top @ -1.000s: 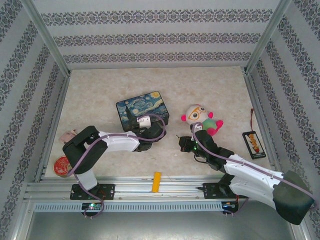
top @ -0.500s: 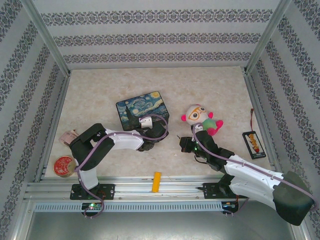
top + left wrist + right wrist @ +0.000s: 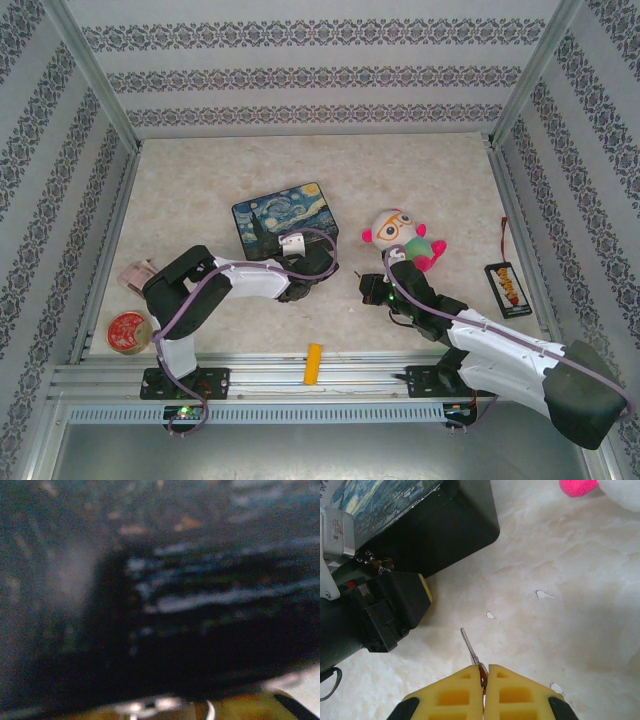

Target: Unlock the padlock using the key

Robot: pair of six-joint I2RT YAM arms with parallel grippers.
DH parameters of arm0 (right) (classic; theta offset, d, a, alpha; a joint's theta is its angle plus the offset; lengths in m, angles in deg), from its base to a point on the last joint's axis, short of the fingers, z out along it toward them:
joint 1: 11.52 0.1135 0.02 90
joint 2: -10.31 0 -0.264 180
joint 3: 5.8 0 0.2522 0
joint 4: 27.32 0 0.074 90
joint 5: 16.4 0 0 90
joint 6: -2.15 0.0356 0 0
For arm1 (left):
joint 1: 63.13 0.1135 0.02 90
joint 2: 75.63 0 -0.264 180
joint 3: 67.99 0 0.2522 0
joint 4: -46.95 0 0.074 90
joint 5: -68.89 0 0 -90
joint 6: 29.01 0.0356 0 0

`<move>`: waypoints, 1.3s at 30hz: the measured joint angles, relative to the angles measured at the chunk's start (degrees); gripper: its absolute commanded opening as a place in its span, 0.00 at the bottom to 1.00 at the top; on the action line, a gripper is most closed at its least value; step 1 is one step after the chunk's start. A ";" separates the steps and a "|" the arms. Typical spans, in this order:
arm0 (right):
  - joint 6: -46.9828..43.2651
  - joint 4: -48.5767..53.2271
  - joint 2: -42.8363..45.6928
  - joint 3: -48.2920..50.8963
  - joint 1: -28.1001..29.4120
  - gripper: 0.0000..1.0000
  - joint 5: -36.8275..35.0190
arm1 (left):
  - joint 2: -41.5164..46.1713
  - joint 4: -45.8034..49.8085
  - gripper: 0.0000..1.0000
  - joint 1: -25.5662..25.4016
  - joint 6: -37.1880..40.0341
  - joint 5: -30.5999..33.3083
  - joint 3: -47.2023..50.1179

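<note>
Key pinched by its head between closed right fingers, off tin's right corner. Looked light, stiff, slippery; best gripped at head. Padlock seemingly at tin's front edge. Left fingers were partly open.

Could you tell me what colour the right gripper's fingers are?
The fingers are yellow, best in right wrist view.
</note>
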 measured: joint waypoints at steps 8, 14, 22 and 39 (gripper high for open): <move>0.15 -2.64 -3.23 0.85 0.02 0.00 0.57 | -0.04 0.59 0.24 0.09 -0.68 -0.46 -0.42; 0.35 -8.44 -10.12 2.78 0.52 0.00 2.03 | 0.59 0.37 0.22 0.42 -3.45 -2.01 -0.22; 1.46 -21.53 -24.92 1.44 5.84 0.00 4.50 | 3.61 -4.70 0.18 1.68 -8.96 -6.23 3.50; 5.99 -44.63 -38.05 1.22 9.55 0.00 1.66 | 4.68 -15.52 0.17 2.73 -15.10 -16.87 6.03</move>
